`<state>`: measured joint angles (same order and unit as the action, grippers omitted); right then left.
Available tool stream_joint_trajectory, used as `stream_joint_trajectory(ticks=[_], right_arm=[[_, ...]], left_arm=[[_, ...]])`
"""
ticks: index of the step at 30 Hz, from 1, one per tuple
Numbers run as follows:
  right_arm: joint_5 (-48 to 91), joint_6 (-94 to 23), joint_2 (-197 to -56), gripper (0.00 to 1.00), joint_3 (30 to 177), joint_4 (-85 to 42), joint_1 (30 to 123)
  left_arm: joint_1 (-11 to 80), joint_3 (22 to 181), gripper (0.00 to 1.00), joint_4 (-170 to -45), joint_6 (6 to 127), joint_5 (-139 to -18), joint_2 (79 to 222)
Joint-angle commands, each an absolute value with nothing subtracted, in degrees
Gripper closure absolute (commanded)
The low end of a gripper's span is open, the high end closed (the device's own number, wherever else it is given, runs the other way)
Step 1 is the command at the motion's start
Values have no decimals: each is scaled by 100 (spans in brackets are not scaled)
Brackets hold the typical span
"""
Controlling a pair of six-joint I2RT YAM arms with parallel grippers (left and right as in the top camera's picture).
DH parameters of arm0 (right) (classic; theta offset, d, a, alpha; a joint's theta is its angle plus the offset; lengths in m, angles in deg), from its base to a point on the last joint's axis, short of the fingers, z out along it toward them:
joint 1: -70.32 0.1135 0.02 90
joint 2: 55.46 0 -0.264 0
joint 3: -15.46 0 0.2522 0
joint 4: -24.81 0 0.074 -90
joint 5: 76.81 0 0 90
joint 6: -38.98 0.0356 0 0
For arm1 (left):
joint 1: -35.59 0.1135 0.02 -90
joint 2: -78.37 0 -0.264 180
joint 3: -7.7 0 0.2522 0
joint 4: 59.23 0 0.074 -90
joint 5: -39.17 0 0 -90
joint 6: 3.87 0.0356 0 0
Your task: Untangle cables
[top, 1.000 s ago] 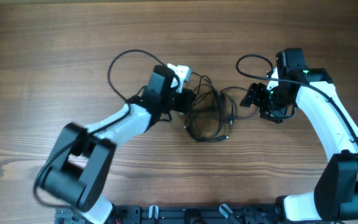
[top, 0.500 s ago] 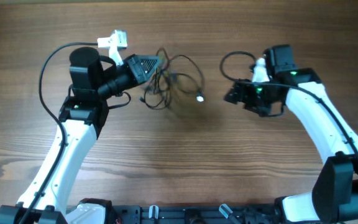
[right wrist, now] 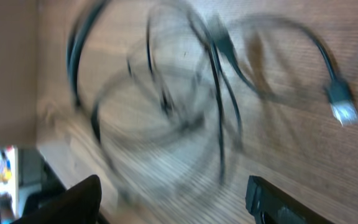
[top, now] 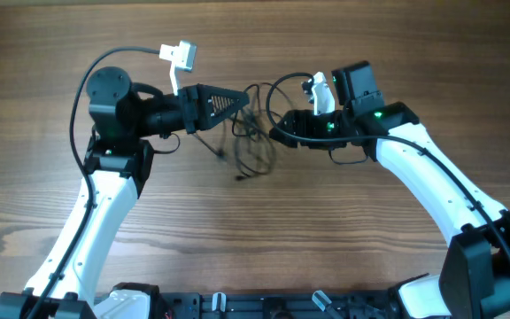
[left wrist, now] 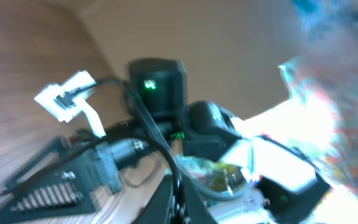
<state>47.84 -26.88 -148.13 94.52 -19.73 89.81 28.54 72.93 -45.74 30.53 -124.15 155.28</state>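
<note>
**Cable bunch pinched by left arm, right jaws wide beside it**

Nearest the rig's edge: bare wooden table (top: 343, 230), nothing on it but the arms' shadows. No tray, bin or other container in any view, so nothing to report inside one.

Next out: a loose cable end (top: 239, 180), lowest part of the bunch in the overhead view. Plug type too small to tell.

Mid-table: the cables (top: 248, 133), thin black cords in overlapping loops, between the two grippers. The bunch's long axis runs from the left fingertips toward the near edge, across the line that joins the two arms.

Left gripper (top: 228, 99): points toward the right arm, jaws closed. The loops fan out from its tip, and in the left wrist view a black cord (left wrist: 176, 186) leads out from the bottom of the frame. My reading is that it is pinching the cables (the contact itself is blurred).

Right gripper (top: 280, 136): just beside the bunch on its right flank, jaws spread wide, gripping nothing. Its wrist view shows both fingers (right wrist: 79, 199) far apart with the loops ahead, smeared, and a silver-tipped plug (right wrist: 344, 107) hanging off to one side above the wood.

Judgement: the right arm is the free one and the nearer to the loose loops. A pull would go rightward, away from the left pinch, and picking one strand is the hard part.

Farthest: the left arm's own white wrist camera, not part of the job.
</note>
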Motion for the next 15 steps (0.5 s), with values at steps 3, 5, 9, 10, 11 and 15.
stream_joint_trajectory(ticks=[3,5,9,10,11,15], right_arm=[[4520,-1409,-14686,23,9553,-1090,8981],[4574,-1132,-14686,23,9553,-854,8981],[5217,-1031,-14686,23,9553,-430,8981],[5342,-1033,-14686,23,9553,-476,8983],[5414,-1035,-14686,23,9553,-585,8983],[5342,-1064,-14699,24,9533,-1394,9033]], left_arm=[[2878,7332,96,-3584,1831,-13272,15486],[2878,7332,96,-3451,1744,-13311,15486],[2878,7332,96,-3455,1746,-13329,15486],[2878,7332,96,-3453,1748,-13329,15486],[2881,7332,96,-3453,1748,-13329,15486],[2881,7332,96,-3392,1748,-13329,15486]])
